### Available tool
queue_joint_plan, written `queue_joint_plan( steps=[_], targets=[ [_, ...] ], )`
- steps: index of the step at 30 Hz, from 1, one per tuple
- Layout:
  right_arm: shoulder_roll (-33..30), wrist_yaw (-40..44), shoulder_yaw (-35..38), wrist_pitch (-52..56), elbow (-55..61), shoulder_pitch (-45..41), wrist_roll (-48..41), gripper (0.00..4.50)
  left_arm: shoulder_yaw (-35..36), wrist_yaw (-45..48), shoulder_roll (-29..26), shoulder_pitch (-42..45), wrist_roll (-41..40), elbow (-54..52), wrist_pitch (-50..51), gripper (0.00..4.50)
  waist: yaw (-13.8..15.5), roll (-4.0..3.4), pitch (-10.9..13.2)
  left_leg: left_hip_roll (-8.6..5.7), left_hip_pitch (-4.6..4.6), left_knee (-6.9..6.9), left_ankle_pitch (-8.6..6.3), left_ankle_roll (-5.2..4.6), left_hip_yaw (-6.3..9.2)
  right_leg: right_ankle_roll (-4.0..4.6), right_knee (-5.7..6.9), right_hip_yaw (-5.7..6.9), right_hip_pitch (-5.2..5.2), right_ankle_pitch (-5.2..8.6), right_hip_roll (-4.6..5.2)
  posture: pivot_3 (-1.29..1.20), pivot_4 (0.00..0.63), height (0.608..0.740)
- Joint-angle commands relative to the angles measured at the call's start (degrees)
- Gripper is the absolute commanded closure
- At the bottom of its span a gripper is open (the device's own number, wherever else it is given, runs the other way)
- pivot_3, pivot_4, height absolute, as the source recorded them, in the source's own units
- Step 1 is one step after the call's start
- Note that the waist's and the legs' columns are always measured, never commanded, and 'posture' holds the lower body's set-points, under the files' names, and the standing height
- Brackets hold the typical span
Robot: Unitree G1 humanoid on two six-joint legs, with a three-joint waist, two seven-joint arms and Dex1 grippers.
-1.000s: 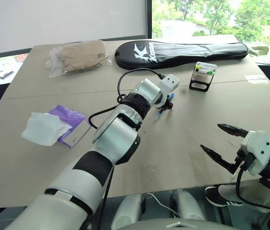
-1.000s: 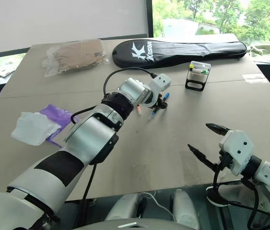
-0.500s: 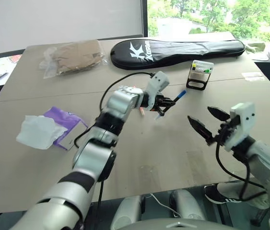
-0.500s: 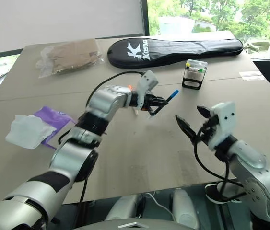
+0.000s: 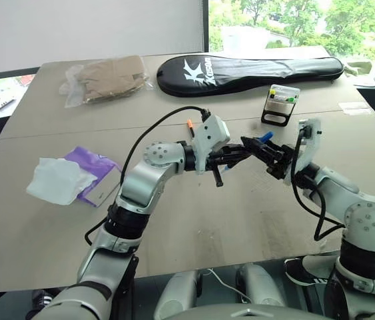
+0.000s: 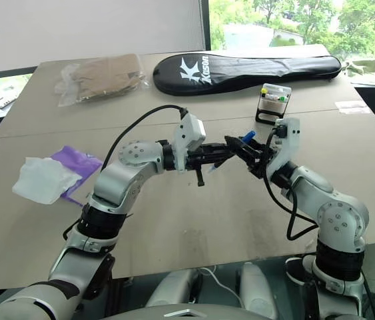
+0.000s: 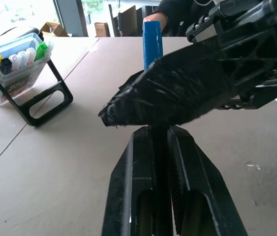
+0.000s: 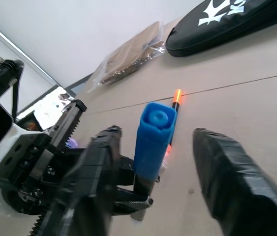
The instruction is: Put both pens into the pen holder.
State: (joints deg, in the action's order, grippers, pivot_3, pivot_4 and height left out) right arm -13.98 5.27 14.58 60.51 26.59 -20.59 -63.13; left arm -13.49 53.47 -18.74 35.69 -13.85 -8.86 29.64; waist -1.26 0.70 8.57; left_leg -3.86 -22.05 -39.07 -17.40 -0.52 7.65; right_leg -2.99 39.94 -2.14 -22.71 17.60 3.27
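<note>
The left gripper's [image 5: 244, 151] jaws are pressed tight on the thin black-barrelled pen with the blue cap [image 8: 153, 138], which a second ago lay on the tabletop [image 5: 240, 213] and is now held up in the air mid-table. The right gripper [image 8: 155, 147] has swung in to meet it, its jaws spread either side of the blue cap but narrowing, not yet gripping as far as I can see. It looks like a hand-over. The orange-capped black pen [image 5: 190, 125] lies behind the left arm. The small black open-frame pen holder with its clear boxy top [image 5: 281, 105] stands just beyond, both pens outside it.
</note>
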Motion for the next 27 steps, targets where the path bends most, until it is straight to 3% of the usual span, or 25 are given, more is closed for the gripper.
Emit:
queue_joint_plan(
  steps=[1, 3, 6, 9, 10, 11, 14, 18, 20, 24, 27],
  targets=[
    [-1.69, -0.77, 1.14, 0.44, 0.84, -0.93, -4.15, 3.73, 1.74, 0.06, 0.29, 0.13, -3.03, -3.13, -0.95, 4.50, -0.14, 0.00, 0.00, 0.00, 0.00, 0.00, 0.00, 0.00, -0.01, 0.00, -0.01, 0.00, 0.00, 0.00, 0.00, 0.00, 0.150, 0.740],
    [-2.48, -1.47, 1.08, 0.27, 0.82, -0.97, -5.46, 4.46, 2.76, 0.89, 0.57, -0.27, -5.72, -3.75, -0.43, 4.50, -0.35, 0.00, 0.00, 0.00, 0.00, 0.00, 0.00, 0.00, 0.01, 0.00, -0.01, 0.01, 0.01, 0.00, 0.00, 0.00, 0.150, 0.740],
    [-3.14, -2.75, 0.82, -0.43, 1.47, -0.78, -7.31, 4.46, 4.99, 0.33, 1.48, -0.58, -9.79, -3.87, 1.53, 4.50, -0.89, 0.00, 0.00, 0.00, 0.00, 0.00, 0.00, 0.00, 0.00, 0.00, 0.00, 0.01, 0.01, 0.00, 0.00, 0.00, 0.150, 0.740],
    [-3.32, -3.92, 0.77, -1.82, 2.18, -0.41, -8.56, 4.46, 7.32, 0.16, 1.36, -0.25, -13.65, -4.81, 4.66, 3.25, -1.14, 0.00, 0.00, 0.01, -0.01, -0.01, 0.00, 0.00, 0.01, 0.00, 0.00, 0.01, 0.00, 0.00, 0.00, 0.00, 0.150, 0.740],
    [-3.25, -4.53, 1.28, -2.67, 2.14, -0.52, -9.16, 4.46, 7.82, -1.16, 0.98, -0.25, -12.99, -5.26, 4.27, 2.65, -1.20, 0.00, 0.00, 0.01, 0.01, -0.01, 0.00, 0.00, 0.00, 0.00, 0.01, 0.00, 0.00, 0.00, -0.01, 0.00, 0.150, 0.740],
    [-3.30, -5.10, 1.72, -3.50, 2.15, -0.66, -9.43, 4.46, 8.38, -2.48, 0.62, -0.29, -12.52, -5.66, 4.14, 2.38, -1.23, 0.00, 0.00, 0.02, 0.01, 0.00, 0.00, 0.00, -0.01, 0.00, 0.01, -0.01, 0.00, 0.00, -0.02, 0.00, 0.150, 0.740],
    [-5.34, -5.83, 3.59, -7.80, 1.54, -2.84, -5.16, 4.46, 10.28, -4.91, -2.03, -1.26, -12.37, -7.98, 6.12, 0.85, -1.21, 0.00, 0.00, 0.03, 0.01, 0.01, 0.00, 0.00, -0.01, 0.00, 0.01, -0.02, 0.00, 0.00, -0.03, 0.00, 0.150, 0.740],
    [-9.93, -5.53, 2.51, -15.34, -1.31, -7.43, 7.81, 4.46, 12.82, -11.88, -2.66, -3.61, -12.30, -10.98, 9.49, 0.82, -1.10, -0.01, 0.00, 0.01, 0.05, 0.01, 0.00, -0.01, -0.12, -0.01, 0.00, -0.01, -0.01, 0.00, -0.04, 0.00, 0.150, 0.740],
    [-11.16, -4.69, 0.90, -20.15, -4.79, -10.55, 14.81, 4.46, 14.41, -16.35, -0.11, -3.74, -12.48, -10.75, 9.29, 0.82, -1.07, 0.00, 0.00, 0.02, 0.04, 0.02, -0.01, -0.01, -0.09, -0.01, -0.01, -0.01, 0.00, 0.00, -0.05, 0.00, 0.150, 0.740],
    [-10.91, -3.50, -4.34, -30.79, -15.02, -17.18, 29.37, 4.46, 13.49, -20.69, 3.61, -3.61, -10.84, -10.59, 6.29, 0.82, -1.11, 0.00, 0.00, 0.03, 0.04, -0.01, 0.00, -0.01, -0.15, -0.01, 0.03, -0.02, 0.00, 0.00, -0.05, 0.00, 0.150, 0.740],
    [-9.22, -2.57, -6.21, -36.50, -21.30, -20.69, 35.20, 4.46, 12.58, -22.22, 4.96, -3.98, -10.32, -10.98, 5.15, 0.82, -1.21, -0.01, 0.00, 0.04, 0.07, 0.01, 0.00, -0.01, -0.28, -0.01, 0.02, -0.06, -0.03, -0.01, -0.06, 0.00, 0.150, 0.740]
  ],
)
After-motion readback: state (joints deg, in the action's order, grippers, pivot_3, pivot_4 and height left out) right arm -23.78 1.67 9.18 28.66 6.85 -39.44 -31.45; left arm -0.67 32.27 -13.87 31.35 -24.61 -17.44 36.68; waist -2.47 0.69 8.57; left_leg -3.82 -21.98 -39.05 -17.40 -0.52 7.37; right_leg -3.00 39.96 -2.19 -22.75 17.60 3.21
